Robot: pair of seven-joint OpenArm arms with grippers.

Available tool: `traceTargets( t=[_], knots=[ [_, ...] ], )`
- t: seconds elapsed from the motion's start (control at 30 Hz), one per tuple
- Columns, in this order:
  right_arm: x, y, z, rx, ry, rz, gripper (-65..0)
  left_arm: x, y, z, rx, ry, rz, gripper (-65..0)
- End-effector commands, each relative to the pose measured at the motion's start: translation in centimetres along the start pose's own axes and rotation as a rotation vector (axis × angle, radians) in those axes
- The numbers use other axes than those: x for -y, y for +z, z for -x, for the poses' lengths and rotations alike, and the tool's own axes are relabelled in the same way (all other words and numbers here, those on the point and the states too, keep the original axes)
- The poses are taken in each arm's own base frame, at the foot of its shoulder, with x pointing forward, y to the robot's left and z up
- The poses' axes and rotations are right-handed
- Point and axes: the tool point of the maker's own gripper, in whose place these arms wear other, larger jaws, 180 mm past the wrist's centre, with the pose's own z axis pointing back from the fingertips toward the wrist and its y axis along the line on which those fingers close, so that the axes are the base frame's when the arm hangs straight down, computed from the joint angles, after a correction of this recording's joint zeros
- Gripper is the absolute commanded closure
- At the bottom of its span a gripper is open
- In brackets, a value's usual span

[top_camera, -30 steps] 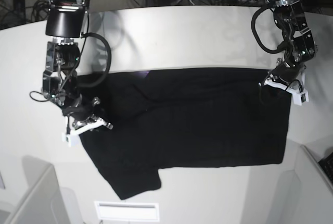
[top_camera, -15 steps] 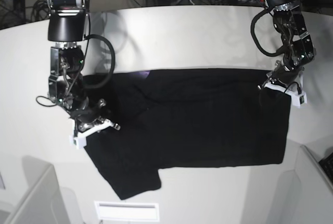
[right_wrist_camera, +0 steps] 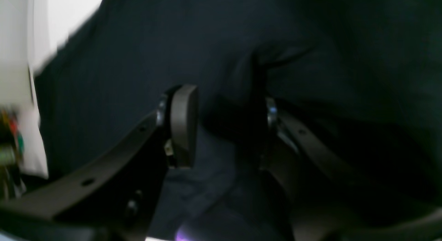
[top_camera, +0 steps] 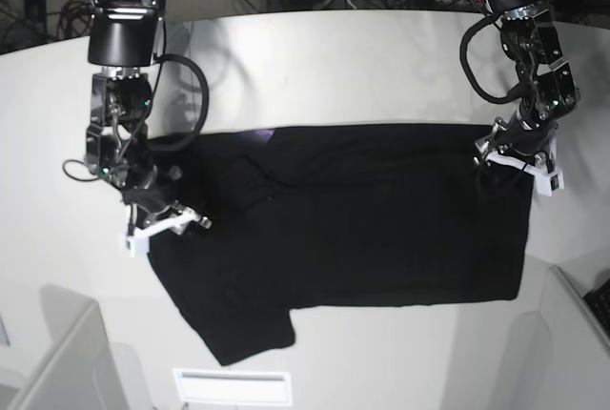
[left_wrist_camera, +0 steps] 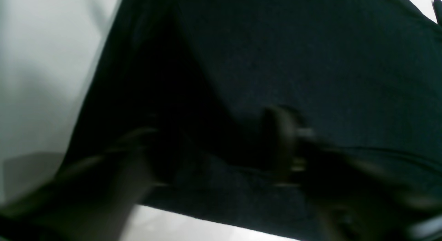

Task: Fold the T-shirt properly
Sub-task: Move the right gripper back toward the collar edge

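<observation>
Both end effectors, left (top_camera: 519,162) and right (right_wrist_camera: 221,130), seem apart; the T-shirt (top_camera: 362,229) may bunch if regrasped unevenly.

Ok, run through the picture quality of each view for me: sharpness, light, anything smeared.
Base view: sharp, evenly lit, soft arm shadows on the white table. Left wrist view: dim and motion-blurred, the left gripper a dark smear over the T-shirt. Right wrist view: dark and blurred too, though one finger pad of the right gripper reads clearly.

text: none legible | labels: none | T-shirt (top_camera: 381,219): plain black, no readable print
</observation>
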Motion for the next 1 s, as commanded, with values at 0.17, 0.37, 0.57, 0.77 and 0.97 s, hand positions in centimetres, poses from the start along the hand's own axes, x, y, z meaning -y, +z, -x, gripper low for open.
traceTargets(
  t=[0.17,0.37,0.57,0.77,0.97],
  knots=[
    [0.4,4.0,-4.8,0.188,0.002,-0.005,-18.2,-0.2,2.7,-5.3,0.17,-0.015,-0.004,-48.4],
    [3.7,8.0,-3.5,0.248,-0.122,0.122,-18.9,0.3,5.8,-4.6,0.202,-0.075,-0.011,-48.4],
    [5.3,12.0,-0.2,0.29,-0.216,0.185,-23.1,-2.0,8.9,-1.2,0.193,-0.058,-0.054,-48.4],
    [7.5,11.7,4.2,0.224,-0.328,0.238,-34.2,-5.1,11.0,0.8,0.177,-0.076,-0.09,-48.4],
    [9.0,9.6,6.0,0.162,-0.379,0.267,-34.2,-6.5,11.0,2.0,0.149,-0.056,-0.116,-48.4]
  ],
)
